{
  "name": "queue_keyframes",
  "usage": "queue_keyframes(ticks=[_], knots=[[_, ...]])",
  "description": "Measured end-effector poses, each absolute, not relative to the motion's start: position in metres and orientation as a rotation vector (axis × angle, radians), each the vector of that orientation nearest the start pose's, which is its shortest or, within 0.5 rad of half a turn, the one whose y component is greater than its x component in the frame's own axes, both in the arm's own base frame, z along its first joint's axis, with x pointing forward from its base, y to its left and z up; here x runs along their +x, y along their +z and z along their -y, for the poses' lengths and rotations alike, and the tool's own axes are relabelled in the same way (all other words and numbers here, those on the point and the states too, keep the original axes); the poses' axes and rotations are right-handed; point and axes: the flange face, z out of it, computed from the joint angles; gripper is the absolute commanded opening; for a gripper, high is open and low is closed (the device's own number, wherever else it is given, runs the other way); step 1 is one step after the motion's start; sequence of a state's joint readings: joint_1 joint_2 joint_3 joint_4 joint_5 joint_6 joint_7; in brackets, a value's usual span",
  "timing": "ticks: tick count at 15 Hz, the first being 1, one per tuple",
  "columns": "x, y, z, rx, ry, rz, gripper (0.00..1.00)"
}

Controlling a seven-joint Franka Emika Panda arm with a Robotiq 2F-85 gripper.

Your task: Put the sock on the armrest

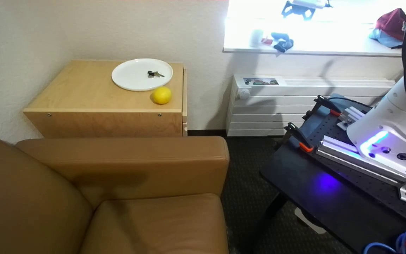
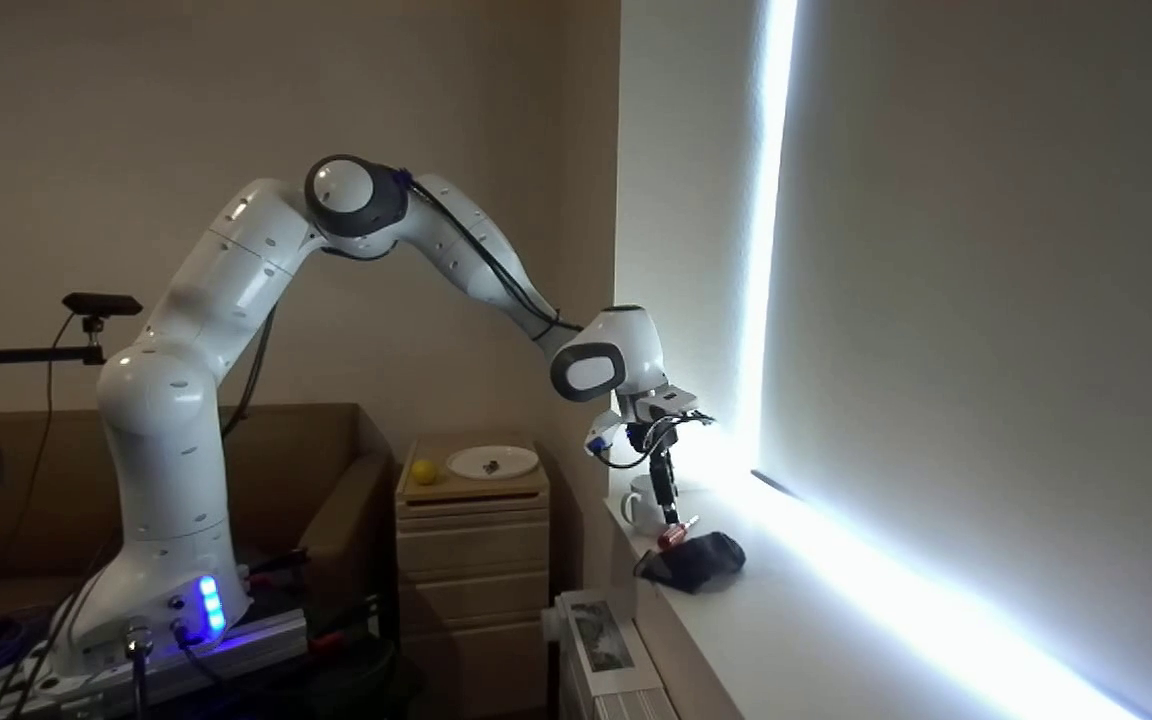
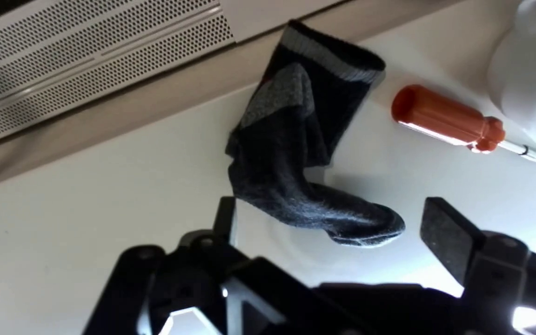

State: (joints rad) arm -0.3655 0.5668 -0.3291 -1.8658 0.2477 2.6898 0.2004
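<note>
- One sock (image 3: 277,158) lies folded on the windowsill (image 3: 110,195), its cuff poking past the edge.
- The gripper (image 3: 333,225) hangs above, empty, spread wide, probably to close across the rounded end.
- The armrest stands well apart, so a firm pinch seems needed.

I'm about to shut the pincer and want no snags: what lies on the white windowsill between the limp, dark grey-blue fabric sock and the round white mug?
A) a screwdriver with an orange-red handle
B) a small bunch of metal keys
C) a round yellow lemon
A: the wrist view shows the screwdriver between the sock and the mug, with a gap visible on the sock side.
</note>
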Motion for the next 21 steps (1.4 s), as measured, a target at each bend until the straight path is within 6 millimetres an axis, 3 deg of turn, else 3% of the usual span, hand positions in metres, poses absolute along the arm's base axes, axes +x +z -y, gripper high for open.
queue_keyframes(ticks=[5, 9, 10, 12, 17, 21], knots=[[0.543, 0.194, 0.41, -2.742, -0.524, -1.665, 1.0], [0.557, 0.176, 0.43, -2.688, -0.579, -1.784, 1.0], [0.559, 0.175, 0.438, -2.675, -0.593, -1.819, 0.75], [0.559, 0.17, 0.451, -2.658, -0.601, -1.882, 0.66], [0.56, 0.152, 0.466, -2.603, -0.472, -2.019, 0.31], [0.564, 0.157, 0.474, -2.535, -0.351, -2.114, 0.02]])
